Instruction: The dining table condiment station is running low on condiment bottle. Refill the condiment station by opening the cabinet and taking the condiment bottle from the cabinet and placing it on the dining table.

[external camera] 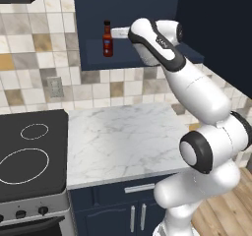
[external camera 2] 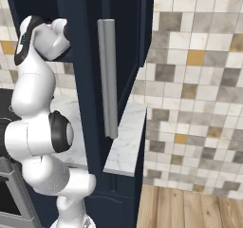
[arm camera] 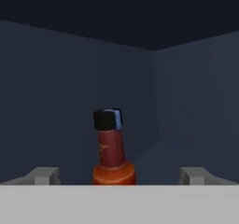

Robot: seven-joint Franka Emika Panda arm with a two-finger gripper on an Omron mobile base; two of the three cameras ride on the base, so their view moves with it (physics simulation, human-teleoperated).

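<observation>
Tiled backsplash in beige/grey/ochre runs behind a marble countertop [external camera: 123, 141], w/ a black cooktop [external camera: 29, 156] at 9 o'clock of it and navy base cabinets below. Up at 12 o'clock the cabinet [external camera: 93, 53] stands open: its door [external camera 2: 90, 80] is swung out toward the robot, long silver bar handle [external camera 2: 108, 77] upright on it, so the shelf is reachable. Condiment bottle [external camera: 107, 39] stands upright near the shelf's front edge, black cap on top, well clear of the cabinet walls, prob. so a side grasp fits around it.

Arm reaches up from below, wrist level w/ the shelf. Gripper [arm camera: 119, 175] is wide open, nothing held; in the hand view the bottle's neck rises dead centre btwn the two fingertips [arm camera: 44, 175], one tip at 9, other at 3 o'clock, neither touching it. That spread looks deliberate: lined up to straddle the body before closing.

Judgement: door step done, grasp approach underway; bottle not yet taken. Dining table leg not begun. Risk: nudging the slim bottle over on the way forward.
</observation>
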